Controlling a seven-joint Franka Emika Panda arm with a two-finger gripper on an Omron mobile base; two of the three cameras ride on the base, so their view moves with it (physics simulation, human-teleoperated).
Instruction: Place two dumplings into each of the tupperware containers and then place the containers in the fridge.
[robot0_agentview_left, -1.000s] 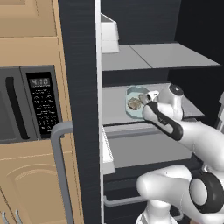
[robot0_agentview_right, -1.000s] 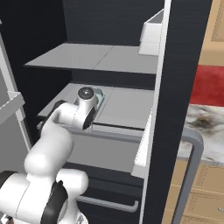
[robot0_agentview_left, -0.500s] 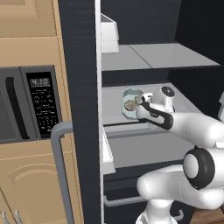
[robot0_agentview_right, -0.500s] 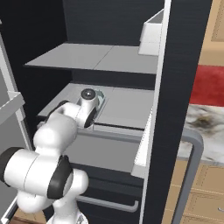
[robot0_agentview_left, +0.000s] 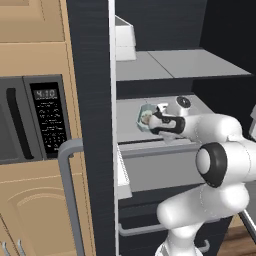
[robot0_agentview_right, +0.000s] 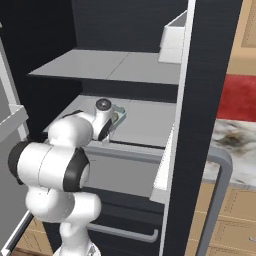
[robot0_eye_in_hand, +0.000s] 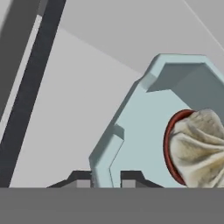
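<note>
Tupperware container (robot0_eye_in_hand: 144, 127) is clamped by its rim in the end effector (robot0_eye_in_hand: 106, 177), resting on the middle fridge shelf (robot0_agentview_left: 200, 107) near its middle. One dumpling (robot0_eye_in_hand: 199, 146) is seen inside it.

small dark gripper (robot0_eye_in_hand: 106, 178) pinching rim | opaque light-blue plastic tray (robot0_eye_in_hand: 144, 131) on grey shelf (robot0_eye_in_hand: 70, 109) | lumpy tan dumpling (robot0_eye_in_hand: 199, 146) inside tray
</note>
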